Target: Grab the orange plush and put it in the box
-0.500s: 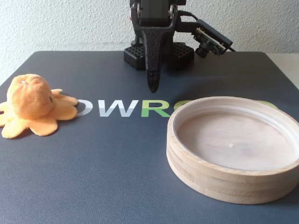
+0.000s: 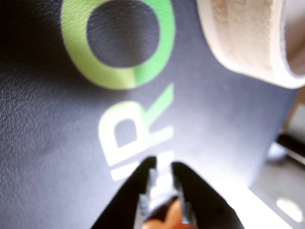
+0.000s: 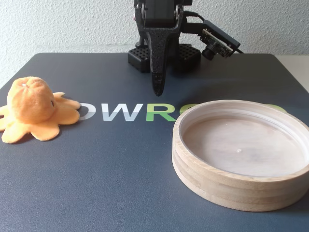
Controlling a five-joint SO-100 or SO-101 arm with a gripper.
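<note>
The orange plush (image 3: 35, 108) is a small octopus toy sitting upright at the far left of the dark mat in the fixed view; a bit of it shows at the bottom of the wrist view. The box (image 3: 217, 186) is a round pale wooden tray at the front right, with nothing in it. Its rim also shows at the top right of the wrist view (image 2: 248, 38). My gripper (image 3: 158, 92) points straight down over the mat's lettering, between plush and tray and apart from both. Its jaws are slightly open with nothing between them. In the wrist view the gripper (image 2: 163, 164) hangs over the green and white letters.
The dark mat (image 3: 111, 169) with white and green lettering covers the table. The arm's black base (image 3: 140, 55) stands at the back centre, and the wrist camera (image 3: 219, 43) sticks out to its right. Pale table shows past the mat's right edge (image 3: 297, 65).
</note>
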